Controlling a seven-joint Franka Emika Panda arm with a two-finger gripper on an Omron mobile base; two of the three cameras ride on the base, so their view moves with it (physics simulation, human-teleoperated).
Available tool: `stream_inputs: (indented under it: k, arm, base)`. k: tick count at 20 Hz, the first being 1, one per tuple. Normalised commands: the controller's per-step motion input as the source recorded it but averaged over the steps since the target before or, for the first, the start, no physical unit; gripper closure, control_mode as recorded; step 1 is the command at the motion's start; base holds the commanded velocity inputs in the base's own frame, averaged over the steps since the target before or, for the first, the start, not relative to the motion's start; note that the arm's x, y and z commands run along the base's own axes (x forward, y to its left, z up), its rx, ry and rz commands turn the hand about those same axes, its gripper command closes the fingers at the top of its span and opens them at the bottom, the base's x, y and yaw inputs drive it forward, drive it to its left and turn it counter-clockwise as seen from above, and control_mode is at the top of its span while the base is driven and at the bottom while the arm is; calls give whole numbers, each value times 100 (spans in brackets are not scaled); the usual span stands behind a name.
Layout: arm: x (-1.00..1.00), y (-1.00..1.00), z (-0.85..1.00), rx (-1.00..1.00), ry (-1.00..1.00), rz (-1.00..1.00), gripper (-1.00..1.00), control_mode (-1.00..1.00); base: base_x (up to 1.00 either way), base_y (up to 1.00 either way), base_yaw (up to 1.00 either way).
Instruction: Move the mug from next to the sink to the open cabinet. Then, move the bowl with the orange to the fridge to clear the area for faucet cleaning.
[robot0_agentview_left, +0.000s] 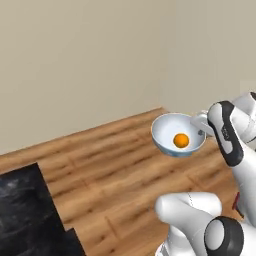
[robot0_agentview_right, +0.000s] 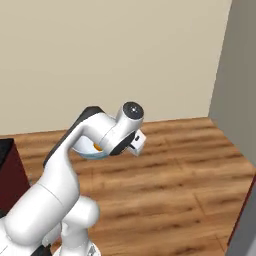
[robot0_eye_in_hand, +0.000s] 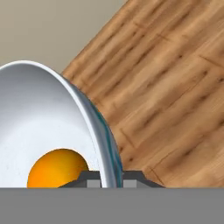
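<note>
The white, blue-tinted bowl (robot0_agentview_left: 170, 131) hangs in the air above the wooden floor, with the orange (robot0_agentview_left: 181, 140) lying inside it. My gripper (robot0_agentview_left: 201, 127) is shut on the bowl's right rim. In the hand view the bowl's wall (robot0_eye_in_hand: 39, 118) stands between the two fingertips (robot0_eye_in_hand: 92, 179), with the orange (robot0_eye_in_hand: 57, 169) low inside. From the right base view the bowl (robot0_agentview_right: 89, 150) and a sliver of the orange (robot0_agentview_right: 97, 147) peek out under the arm's wrist. The grey fridge (robot0_agentview_right: 239, 90) rises at the right edge. Sink, faucet and mug are out of view.
Wooden floor (robot0_agentview_left: 115, 165) stretches ahead to a beige wall (robot0_agentview_left: 85, 60). A black counter block (robot0_agentview_left: 25, 215) sits at the lower left of the left base view. A dark red cabinet edge (robot0_agentview_right: 7, 175) shows at the left of the right base view.
</note>
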Motion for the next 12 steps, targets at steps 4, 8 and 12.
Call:
stream_inputs:
  k: [4,8,12]
  arm:
    - [0,0,0,0,0,0,100,100]
    - [0,0,0,0,0,0,100,100]
    - [0,0,0,0,0,0,100,100]
  base:
    - [79,0,-80]
    - [82,0,-78]
    - [55,0,-87]
